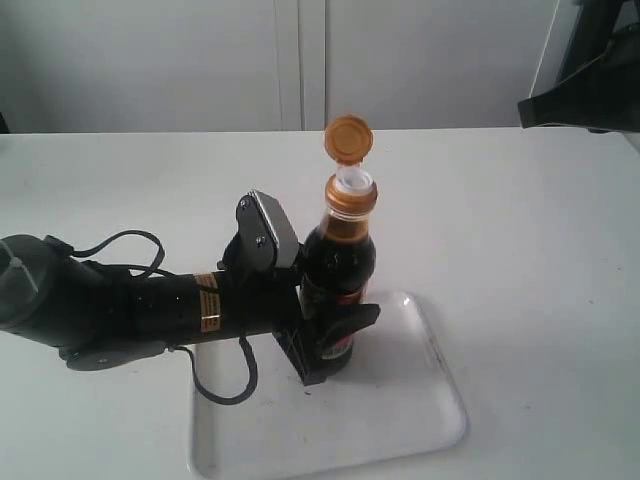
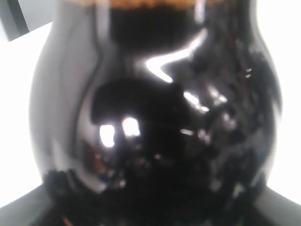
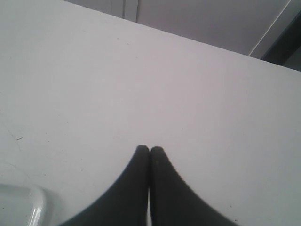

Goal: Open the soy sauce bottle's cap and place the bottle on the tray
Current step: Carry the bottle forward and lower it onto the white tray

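The soy sauce bottle point(image 1: 340, 255) is upright over the middle of the white tray point(image 1: 410, 400). I cannot tell whether its base touches the tray. Its orange-gold cap point(image 1: 349, 138) is flipped open and stands up behind the white pour spout point(image 1: 352, 180). My left gripper point(image 1: 335, 345) is shut on the bottle's lower body, at the label. In the left wrist view the dark bottle point(image 2: 155, 117) fills the picture. My right gripper point(image 3: 150, 149) is shut on nothing above bare table.
The black left arm point(image 1: 150, 300) lies across the table with a cable looping onto the tray's left edge. The right arm point(image 1: 585, 70) is pulled back at the far right. A tray corner point(image 3: 21, 202) shows in the right wrist view.
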Robot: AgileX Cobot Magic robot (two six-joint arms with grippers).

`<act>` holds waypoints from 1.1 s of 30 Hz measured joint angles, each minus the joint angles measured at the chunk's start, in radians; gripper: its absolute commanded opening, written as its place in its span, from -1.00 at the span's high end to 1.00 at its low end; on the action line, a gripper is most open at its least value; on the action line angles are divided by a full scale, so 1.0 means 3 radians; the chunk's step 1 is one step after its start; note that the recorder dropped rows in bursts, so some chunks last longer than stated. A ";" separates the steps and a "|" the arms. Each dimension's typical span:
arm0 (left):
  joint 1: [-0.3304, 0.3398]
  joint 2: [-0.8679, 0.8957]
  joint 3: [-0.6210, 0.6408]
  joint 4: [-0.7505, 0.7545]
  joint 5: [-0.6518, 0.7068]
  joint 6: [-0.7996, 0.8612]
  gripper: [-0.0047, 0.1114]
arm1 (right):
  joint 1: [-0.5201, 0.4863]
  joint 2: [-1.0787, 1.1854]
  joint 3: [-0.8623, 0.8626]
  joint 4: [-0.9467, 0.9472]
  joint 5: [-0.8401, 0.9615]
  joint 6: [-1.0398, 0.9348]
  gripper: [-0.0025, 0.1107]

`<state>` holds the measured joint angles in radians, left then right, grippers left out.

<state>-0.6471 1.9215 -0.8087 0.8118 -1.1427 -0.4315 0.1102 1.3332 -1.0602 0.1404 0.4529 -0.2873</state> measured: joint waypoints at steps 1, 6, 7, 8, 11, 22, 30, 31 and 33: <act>0.0000 0.0000 0.0000 0.0019 0.0000 -0.0048 0.92 | 0.0000 0.0000 0.0000 0.0000 0.0000 0.0000 0.96; 0.0000 0.0000 0.0000 0.0076 -0.0013 -0.0323 0.92 | 0.0000 0.0000 0.0000 0.0000 0.0000 0.0000 0.96; 0.0000 0.0000 0.0000 0.0092 -0.0019 -0.0339 0.92 | 0.0000 0.0000 0.0000 0.0000 0.0000 0.0000 0.96; 0.0000 0.0000 0.0000 0.0124 -0.0024 -0.0343 0.92 | 0.0000 0.0000 0.0000 0.0000 0.0000 0.0000 0.96; 0.0000 0.0000 0.0000 0.0233 -0.0054 -0.0350 0.92 | 0.0000 0.0000 0.0000 0.0000 0.0000 0.0000 0.96; 0.0000 0.0000 0.0000 0.0333 -0.0075 -0.0473 -0.15 | 0.0000 0.0000 0.0000 0.0000 0.0000 0.0000 0.96; 0.0000 -0.0112 -0.0013 0.0420 -0.0209 -0.0559 -0.59 | 0.0000 0.0000 0.0000 0.0000 0.0000 0.0000 0.96; 0.0000 -0.0148 -0.0013 0.0420 -0.0209 -0.0559 -0.59 | 0.0000 0.0000 0.0000 0.0000 0.0000 0.0000 0.96; 0.0000 -0.0177 -0.0013 0.0420 -0.0209 -0.0559 -0.59 | 0.0000 0.0000 0.0000 0.0000 0.0000 0.0000 0.96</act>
<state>-0.6471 1.8685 -0.8126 0.9377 -1.2055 -0.5992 0.1102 1.3332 -1.0602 0.1404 0.4529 -0.2873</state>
